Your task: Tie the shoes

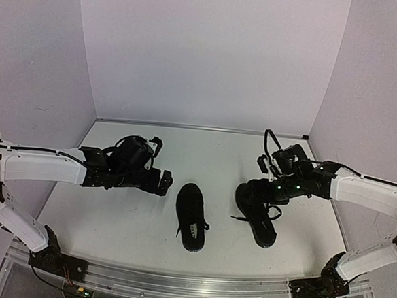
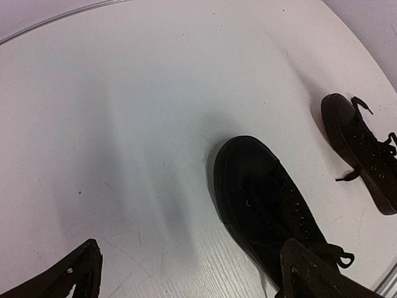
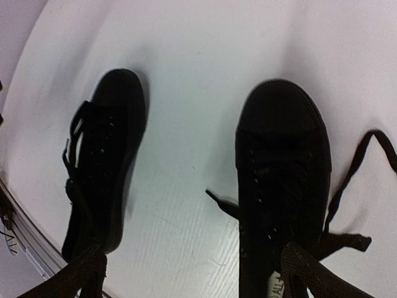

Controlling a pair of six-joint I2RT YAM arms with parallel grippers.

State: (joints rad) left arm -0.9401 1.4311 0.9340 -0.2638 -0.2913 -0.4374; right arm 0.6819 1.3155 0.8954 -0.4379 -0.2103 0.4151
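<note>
Two all-black low-top shoes lie on the white table, toes pointing away from the arm bases. The left shoe is in the middle; it also shows in the left wrist view and the right wrist view. The right shoe has loose laces spread on both sides. My left gripper is open and empty, hovering just left of the left shoe's toe. My right gripper is open and empty above the right shoe's toe end.
White walls enclose the table on three sides. A metal rail runs along the table's near edge. A metal strip marks the back edge.
</note>
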